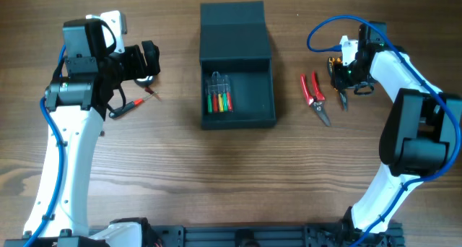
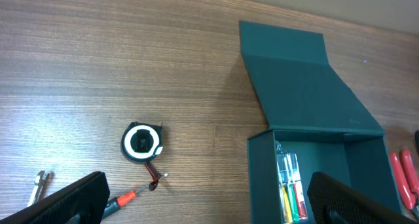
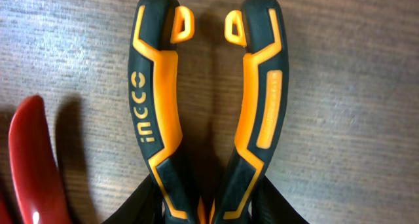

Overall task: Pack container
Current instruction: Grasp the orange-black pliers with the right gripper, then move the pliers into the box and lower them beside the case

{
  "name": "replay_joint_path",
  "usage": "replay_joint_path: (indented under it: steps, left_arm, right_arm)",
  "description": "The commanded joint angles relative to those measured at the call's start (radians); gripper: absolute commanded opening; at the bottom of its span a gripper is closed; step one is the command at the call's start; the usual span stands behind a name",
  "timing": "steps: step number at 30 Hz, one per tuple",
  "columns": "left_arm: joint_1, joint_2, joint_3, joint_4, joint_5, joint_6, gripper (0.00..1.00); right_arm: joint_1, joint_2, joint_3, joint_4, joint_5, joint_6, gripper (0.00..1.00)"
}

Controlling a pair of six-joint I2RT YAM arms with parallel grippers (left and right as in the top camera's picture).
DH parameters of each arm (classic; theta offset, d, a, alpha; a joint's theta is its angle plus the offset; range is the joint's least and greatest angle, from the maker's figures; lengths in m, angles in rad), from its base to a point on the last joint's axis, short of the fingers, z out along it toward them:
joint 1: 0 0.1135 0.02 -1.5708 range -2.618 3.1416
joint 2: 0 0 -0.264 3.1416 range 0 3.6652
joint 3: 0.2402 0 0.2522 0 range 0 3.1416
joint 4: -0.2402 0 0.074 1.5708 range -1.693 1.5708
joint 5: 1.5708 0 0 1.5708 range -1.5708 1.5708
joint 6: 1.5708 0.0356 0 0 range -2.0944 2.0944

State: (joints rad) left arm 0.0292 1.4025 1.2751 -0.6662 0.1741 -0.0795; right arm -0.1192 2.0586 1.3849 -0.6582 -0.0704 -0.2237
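Open container (image 1: pixel 253 95) sits mid-desk, lid flap laid back. Left gripper (image 2: pixel 208 192) hangs wide open and empty. Right gripper (image 1: pixel 343 88) straddles orange-black pliers (image 3: pixel 160 119), clamped on them. A grasp near the pivot could swing the handles into the red pliers (image 1: pixel 318 88).

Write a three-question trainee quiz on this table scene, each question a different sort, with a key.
1. True or false: the container has its lid open.
2. What lies inside the container? A: a hammer. B: a screwdriver set. C: nothing.
3. Fill in: the right gripper is at pliers with black and ____ handles.
Key: 1 true; 2 B; 3 orange.
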Motion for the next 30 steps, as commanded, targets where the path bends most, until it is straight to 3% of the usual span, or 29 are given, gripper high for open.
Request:
replay_joint_path:
  steps: [1,10,15,17,25,30]
  left_arm:
    - [0.006,-0.009,0.015,0.003,0.015,0.016,1.00]
    - [0.006,-0.009,0.015,0.003,0.015,0.016,1.00]
    - [0.006,-0.009,0.015,0.003,0.015,0.016,1.00]
    - [0.006,-0.009,0.015,0.003,0.015,0.016,1.00]
    - [0.006,-0.009,0.015,0.003,0.015,0.016,1.00]
    - [0.006,-0.009,0.015,0.003,0.015,0.016,1.00]
  right_arm:
    - [0.002,-0.120,0.032,-0.001,0.025,0.072,0.04]
    - [0.046,-0.346,0.045,-0.069,0.021,0.239,0.04]
    - [0.184,-0.414,0.045,-0.131,0.011,0.518,0.04]
    - [0.303,-0.420,0.045,-0.132,-0.009,0.617,0.04]
    - [0.561,-0.419,0.045,-0.092,0.021,0.642,0.04]
    - [0.623,-0.394,0.040,-0.050,0.063,0.642,0.04]
